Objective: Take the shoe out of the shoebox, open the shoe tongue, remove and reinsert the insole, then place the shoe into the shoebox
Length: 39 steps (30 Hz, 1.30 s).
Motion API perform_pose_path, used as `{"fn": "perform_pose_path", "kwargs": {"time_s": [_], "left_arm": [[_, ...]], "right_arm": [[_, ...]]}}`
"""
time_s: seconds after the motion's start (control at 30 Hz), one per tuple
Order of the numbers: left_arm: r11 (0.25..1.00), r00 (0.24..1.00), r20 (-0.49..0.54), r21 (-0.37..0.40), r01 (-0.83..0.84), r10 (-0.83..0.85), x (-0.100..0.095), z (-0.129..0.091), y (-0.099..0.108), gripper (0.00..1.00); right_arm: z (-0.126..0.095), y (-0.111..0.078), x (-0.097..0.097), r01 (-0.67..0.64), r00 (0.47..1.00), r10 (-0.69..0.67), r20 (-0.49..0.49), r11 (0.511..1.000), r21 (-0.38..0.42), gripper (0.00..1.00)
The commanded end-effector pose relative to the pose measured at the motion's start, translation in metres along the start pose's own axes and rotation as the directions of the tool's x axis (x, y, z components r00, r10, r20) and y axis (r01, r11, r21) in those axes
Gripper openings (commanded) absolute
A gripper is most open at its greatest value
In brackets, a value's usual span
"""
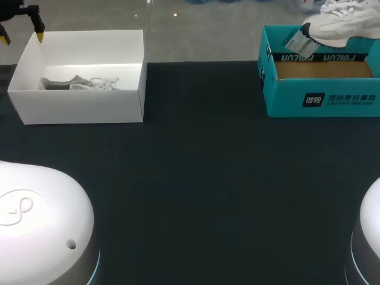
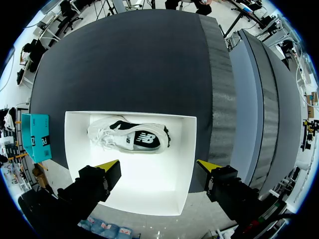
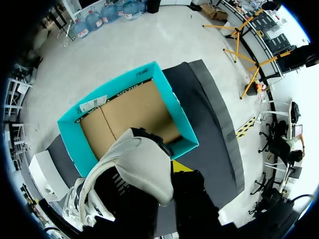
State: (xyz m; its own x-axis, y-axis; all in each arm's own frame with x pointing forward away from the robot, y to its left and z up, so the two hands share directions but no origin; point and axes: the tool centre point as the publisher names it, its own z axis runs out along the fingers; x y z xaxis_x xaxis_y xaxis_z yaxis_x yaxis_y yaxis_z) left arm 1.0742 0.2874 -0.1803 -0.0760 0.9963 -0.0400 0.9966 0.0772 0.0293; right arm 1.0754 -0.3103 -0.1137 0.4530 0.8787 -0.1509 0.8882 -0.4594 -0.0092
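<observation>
So the right claw (image 3: 174,169) has the white sneaker (image 1: 338,24) up in the air. It's pinching it at the collar, from what the right wrist view shows. Only one yellow tip is visible there, tight against the shoe, and the other finger is buried behind the upper. The sneaker hangs over the far rim of the teal shoebox (image 1: 320,98), which is open at the far right of the tabletop (image 1: 196,178) with its brown cardboard floor showing. A little paper tag (image 1: 297,43) is stuck to the inside of the box's far wall, near the far left corner.

Over at the far left there's a white box (image 1: 83,107), also open. A second sneaker (image 1: 80,83) lies on its side inside, against the near wall. It's white and grey with a dark lining, and the laces are bunched toward the right end. The left claw (image 1: 22,35) hovers above that box's far left corner with its fingers spread wide. In the left wrist view, the two yellow tips sit either side of the box's bare floor, well apart from the shoe.

The two boxes are well apart, with dark tabletop between them. Two rounded white arm housings (image 1: 35,225) sit at the near left and near right corners.
</observation>
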Motion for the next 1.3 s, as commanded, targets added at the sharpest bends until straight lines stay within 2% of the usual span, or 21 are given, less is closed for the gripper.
{"fn": "perform_pose_path", "kwargs": {"time_s": [0.03, 0.27, 0.5, 0.6, 0.8, 1.0, 1.1, 1.3], "left_arm": [[1.0, 1.0, -0.003, -0.003, 0.001, -0.001, 0.0, 0.0, -0.001, 1.0], [1.0, 1.0, -0.003, -0.003, 0.001, -0.001, 0.0, 0.0, -0.001, 1.0], [1.0, 1.0, -0.003, -0.003, 0.001, -0.001, 0.0, 0.0, -0.001, 1.0], [1.0, 1.0, -0.003, -0.003, 0.001, -0.001, 0.0, 0.0, -0.001, 1.0], [1.0, 1.0, -0.003, -0.003, 0.001, -0.001, 0.0, 0.0, -0.001, 1.0], [1.0, 1.0, -0.003, -0.003, 0.001, -0.001, 0.0, 0.0, -0.001, 1.0], [1.0, 1.0, -0.003, -0.003, 0.001, -0.001, 0.0, 0.0, -0.001, 1.0], [1.0, 1.0, -0.003, -0.003, 0.001, -0.001, 0.0, 0.0, -0.001, 1.0]], "right_arm": [[0.003, -0.09, -0.005, 0.006, 0.999, -0.015, -0.033, 0.963, -0.271, 0.0], [0.005, -0.145, 0.003, 0.053, 0.998, -0.055, 0.003, 0.946, -0.319, 0.0], [0.001, -0.187, 0.004, 0.024, 1.0, -0.025, 0.003, 0.913, -0.407, 0.0], [0.001, -0.201, 0.005, 0.027, 0.999, -0.033, -0.008, 0.91, -0.413, 0.0], [0.006, -0.233, 0.014, 0.04, 0.999, -0.038, 0.014, 0.878, -0.477, 0.0], [0.012, -0.256, 0.022, 0.045, 0.999, -0.05, 0.0, 0.883, -0.468, 0.0], [0.016, -0.268, 0.028, 0.052, 0.999, -0.047, 0.022, 0.869, -0.492, 0.0], [0.024, -0.291, 0.038, 0.066, 0.998, -0.048, 0.049, 0.874, -0.482, 0.0]]}}
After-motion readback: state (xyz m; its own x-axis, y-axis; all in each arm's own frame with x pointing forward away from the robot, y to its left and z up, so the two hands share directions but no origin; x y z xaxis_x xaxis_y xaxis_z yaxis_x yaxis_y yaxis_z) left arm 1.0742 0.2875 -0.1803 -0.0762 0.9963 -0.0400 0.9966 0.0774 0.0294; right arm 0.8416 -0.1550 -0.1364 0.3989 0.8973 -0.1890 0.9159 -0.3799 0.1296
